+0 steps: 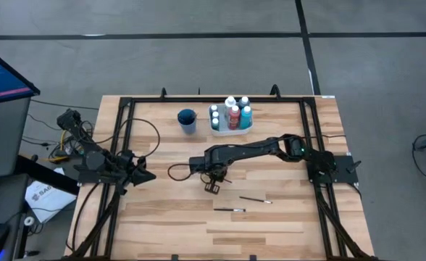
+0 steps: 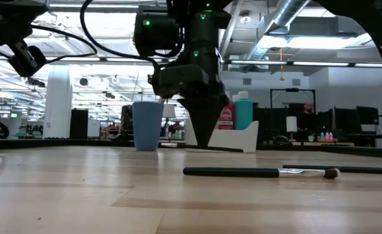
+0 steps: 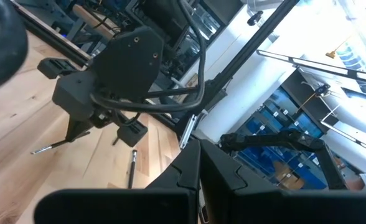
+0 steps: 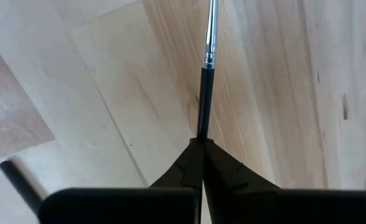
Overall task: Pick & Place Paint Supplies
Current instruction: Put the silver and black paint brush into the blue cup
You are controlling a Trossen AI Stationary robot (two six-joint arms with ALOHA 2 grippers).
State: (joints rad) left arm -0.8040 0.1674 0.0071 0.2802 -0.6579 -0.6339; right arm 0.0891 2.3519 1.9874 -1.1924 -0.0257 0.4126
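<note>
Watching remotely, I saw my left gripper clenched on nothing at the table's edge, while my right gripper pinched a paintbrush by its handle, two more paintbrushes lying just beside it.

Dark gripper tip-down on the table — blue cup behind, paintbrush flat nearby.

Blue cup; white tray; black-handled paintbrush; pale wood table.
</note>
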